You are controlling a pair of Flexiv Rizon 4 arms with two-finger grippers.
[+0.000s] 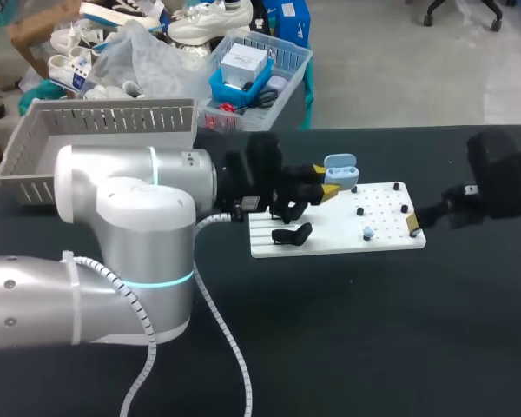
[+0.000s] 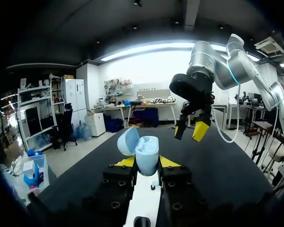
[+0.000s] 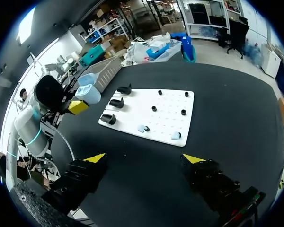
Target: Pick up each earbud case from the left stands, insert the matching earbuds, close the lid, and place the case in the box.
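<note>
My left gripper [image 1: 327, 185] is shut on a light blue earbud case [image 1: 340, 171] with its lid open, just above the back edge of the white board [image 1: 330, 241]. In the left wrist view the case [image 2: 146, 155] stands upright between the yellow tips, its lid [image 2: 127, 141] swung back. Two pale blue earbuds [image 3: 143, 128] [image 3: 175, 135] lie on the board's [image 3: 166, 106] near side, ahead of my open right gripper [image 3: 145, 158]. One earbud [image 1: 367, 232] shows in the head view. My right gripper [image 1: 414, 224] hangs at the board's right edge.
Three black stands [image 3: 116, 101] sit along the board's left side, and small black pegs [image 1: 360, 211] dot its right half. A grey slotted basket [image 1: 95, 139] stands at the table's back left. Dark tabletop [image 1: 356, 330] spreads in front of the board.
</note>
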